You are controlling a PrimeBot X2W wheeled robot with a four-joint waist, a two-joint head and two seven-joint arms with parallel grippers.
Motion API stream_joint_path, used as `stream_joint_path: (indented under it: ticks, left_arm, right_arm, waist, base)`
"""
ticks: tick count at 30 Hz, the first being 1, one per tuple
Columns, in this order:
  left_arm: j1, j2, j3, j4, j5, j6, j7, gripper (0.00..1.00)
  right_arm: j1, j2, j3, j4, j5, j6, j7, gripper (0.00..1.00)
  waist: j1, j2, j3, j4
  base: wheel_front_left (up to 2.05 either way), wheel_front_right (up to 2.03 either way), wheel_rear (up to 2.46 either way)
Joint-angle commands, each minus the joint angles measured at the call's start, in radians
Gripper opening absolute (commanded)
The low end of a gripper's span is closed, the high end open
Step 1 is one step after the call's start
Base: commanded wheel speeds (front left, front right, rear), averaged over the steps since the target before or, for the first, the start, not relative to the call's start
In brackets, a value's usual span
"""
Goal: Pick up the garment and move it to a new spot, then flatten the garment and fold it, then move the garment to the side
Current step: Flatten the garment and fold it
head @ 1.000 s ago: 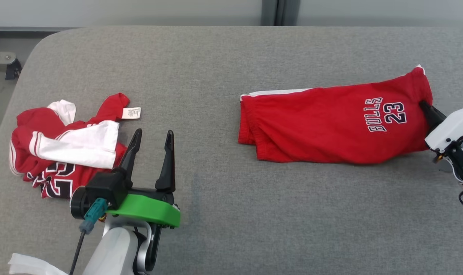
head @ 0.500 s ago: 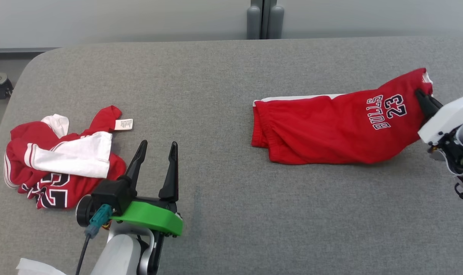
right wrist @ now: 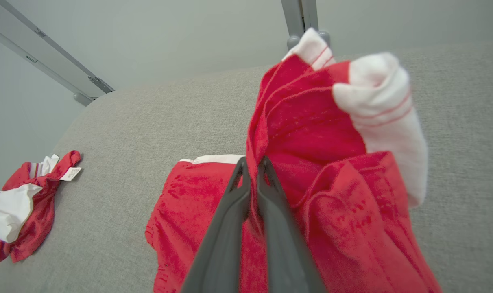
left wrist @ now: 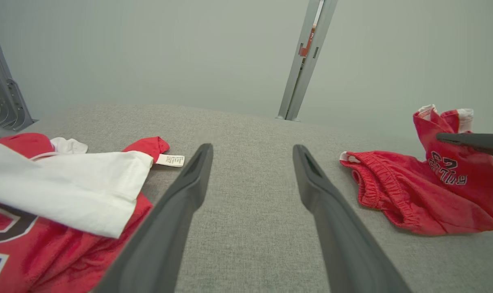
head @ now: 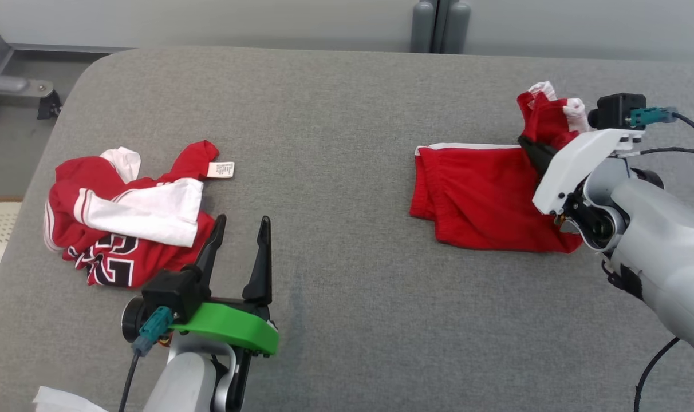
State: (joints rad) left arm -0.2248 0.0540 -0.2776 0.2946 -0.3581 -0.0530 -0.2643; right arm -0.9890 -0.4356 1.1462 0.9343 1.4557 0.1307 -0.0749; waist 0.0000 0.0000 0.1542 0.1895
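1. The right gripper (head: 531, 150), clamped on the red shorts (head: 473, 197), has lifted their leg end (head: 547, 111) off the grey table (head: 347, 103) and carried it inward from the right edge.
2. The shorts, flat a second ago, now stand bunched at that end.
3. The right forearm (head: 656, 229) has come further into the head view.

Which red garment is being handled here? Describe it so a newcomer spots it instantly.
On the grey padded table, look to the robot's right side. The red shorts lie there, one end lifted and pinched in the right pincer. Unlike the crumpled red-and-white jersey on the left, they are nearly all red, with a gathered waistband.
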Motion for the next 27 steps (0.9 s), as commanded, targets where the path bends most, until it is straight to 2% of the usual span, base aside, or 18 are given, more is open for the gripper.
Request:
stream_joint_path:
  ticks: [1, 7, 18, 19, 20, 24, 27]
  left_arm:
    - [-0.004, -0.001, 0.001, 0.003, -0.003, -0.003, 0.000, 1.00]
    - [0.006, -0.003, 0.006, 0.005, -0.015, 0.002, 0.000, 1.00]
    - [-0.009, -0.003, -0.011, 0.001, -0.041, 0.017, 0.000, 1.00]
    - [-0.010, -0.003, -0.010, 0.001, -0.040, 0.018, 0.000, 1.00]
    - [-0.011, -0.003, -0.010, 0.001, -0.039, 0.018, 0.000, 1.00]
    - [-0.005, -0.003, -0.003, 0.003, -0.033, 0.017, 0.000, 1.00]
    - [0.007, -0.003, 0.006, 0.006, -0.029, 0.017, 0.000, 1.00]
  right_arm:
    - [-0.011, 0.016, 0.010, 0.022, -0.012, 0.000, 0.010, 0.00]
    - [-0.023, 0.074, 0.042, 0.064, -0.035, 0.000, 0.021, 0.00]
    - [0.008, 0.143, 0.071, 0.096, -0.048, 0.000, 0.011, 0.02]
    - [0.011, 0.149, 0.073, 0.094, -0.047, 0.000, 0.011, 0.38]
    - [0.013, 0.155, 0.075, 0.087, -0.046, 0.000, 0.008, 1.00]
    - [0.029, 0.160, 0.069, 0.038, -0.028, 0.000, -0.015, 1.00]
    - [0.041, 0.138, 0.057, -0.029, -0.022, 0.000, -0.072, 1.00]
  waist:
    - [0.0000, 0.0000, 0.006, 0.031]
    - [0.0000, 0.0000, 0.013, 0.065]
    - [0.0000, 0.0000, 0.014, 0.076]
    - [0.0000, 0.0000, 0.013, 0.075]
    - [0.0000, 0.0000, 0.012, 0.074]
    - [0.0000, 0.0000, 0.004, 0.066]
    - [0.0000, 0.0000, -0.010, 0.056]
  base:
    - [0.00, 0.00, 0.00]
    - [0.00, 0.00, 0.00]
    - [0.00, 0.00, 0.00]
    - [0.00, 0.00, 0.00]
    - [0.00, 0.00, 0.00]
    - [0.00, 0.00, 0.00]
    - [0.00, 0.00, 0.00]
